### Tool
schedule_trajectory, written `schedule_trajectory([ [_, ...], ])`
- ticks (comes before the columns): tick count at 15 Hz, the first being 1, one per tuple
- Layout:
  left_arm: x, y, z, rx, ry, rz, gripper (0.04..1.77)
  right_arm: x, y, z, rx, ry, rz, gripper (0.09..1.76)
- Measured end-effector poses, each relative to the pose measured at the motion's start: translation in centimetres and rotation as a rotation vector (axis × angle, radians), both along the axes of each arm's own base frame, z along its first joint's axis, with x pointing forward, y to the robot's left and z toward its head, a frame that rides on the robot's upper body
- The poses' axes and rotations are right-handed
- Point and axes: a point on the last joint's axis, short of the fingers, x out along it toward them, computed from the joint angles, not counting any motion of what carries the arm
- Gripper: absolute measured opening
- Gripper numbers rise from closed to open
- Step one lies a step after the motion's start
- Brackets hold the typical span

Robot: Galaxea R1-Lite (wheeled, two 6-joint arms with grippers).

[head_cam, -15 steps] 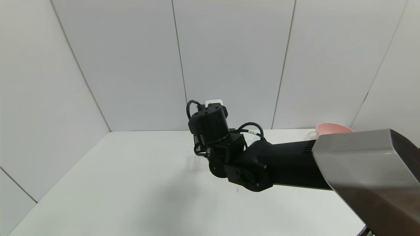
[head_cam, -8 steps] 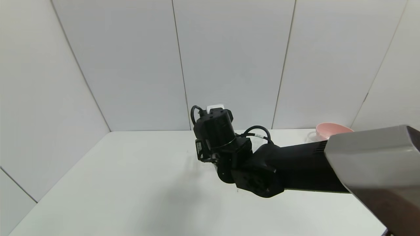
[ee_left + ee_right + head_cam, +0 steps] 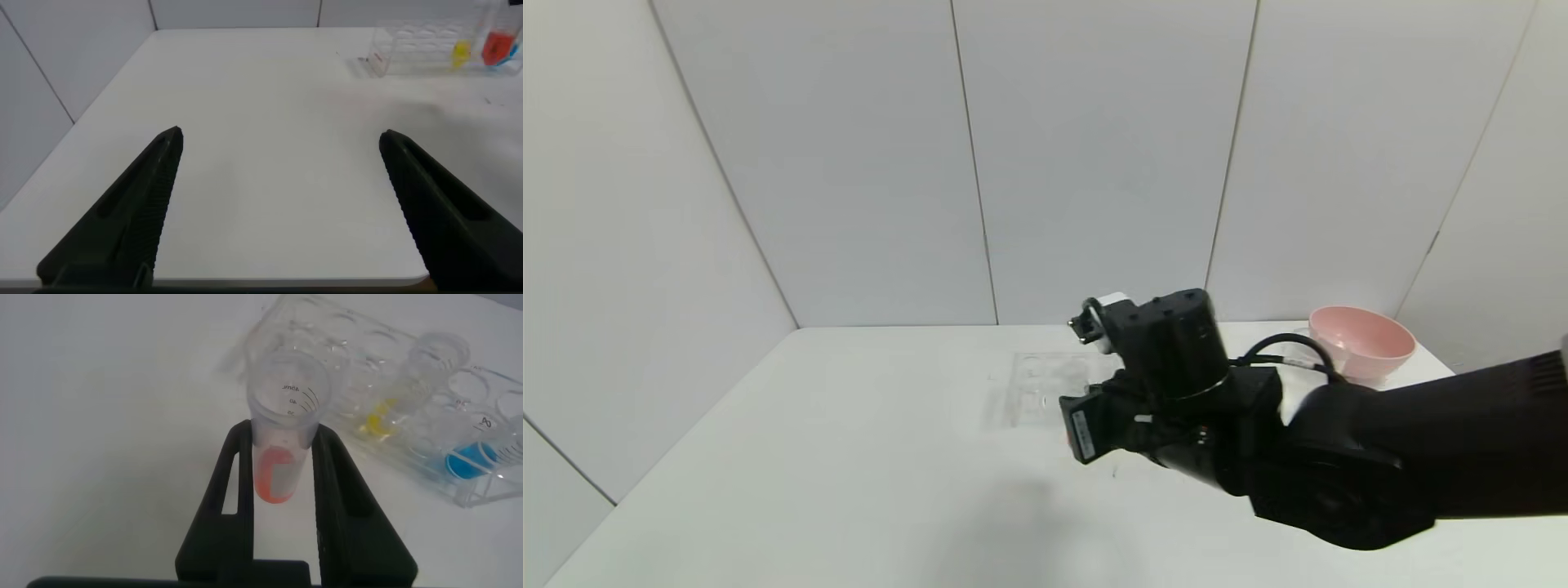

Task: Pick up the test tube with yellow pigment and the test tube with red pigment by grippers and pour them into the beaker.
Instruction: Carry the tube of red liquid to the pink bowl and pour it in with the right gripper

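My right gripper (image 3: 286, 434) is shut on the test tube with red pigment (image 3: 280, 461), a clear tube with red-orange liquid at its tip, held above the white table beside the clear rack (image 3: 351, 351). The test tube with yellow pigment (image 3: 378, 421) stands in that rack, and a like tube with blue liquid (image 3: 470, 460) stands further along it. In the head view the right arm's wrist (image 3: 1176, 359) hangs just right of the rack (image 3: 1045, 384). My left gripper (image 3: 279, 136) is open over the table's near edge, holding nothing. The beaker is partly in view by the pink bowl, behind the right arm.
A pink bowl (image 3: 1364, 339) stands at the table's back right corner. White wall panels close off the back and sides. From the left wrist view the rack (image 3: 417, 45) lies far off, with yellow (image 3: 462, 54) and red (image 3: 496, 47) liquid showing there.
The right arm has swung to the right and its wrist has turned, uncovering the rack it hid before. The pink bowl now shows in full.
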Motion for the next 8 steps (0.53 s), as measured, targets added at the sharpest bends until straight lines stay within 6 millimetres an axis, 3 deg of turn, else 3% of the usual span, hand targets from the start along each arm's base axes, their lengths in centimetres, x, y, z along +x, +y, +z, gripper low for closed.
schedule_trajectory([
  [3,0.0,0.0,0.0,0.0,0.0,0.0,1.72,-0.5,-6.1,0.6,-0.006,0.014,0.106,0.49],
  [8,0.0,0.0,0.0,0.0,0.0,0.0,1.72,-0.4,-15.8,2.0,-0.038,-0.043,0.125,0.49],
])
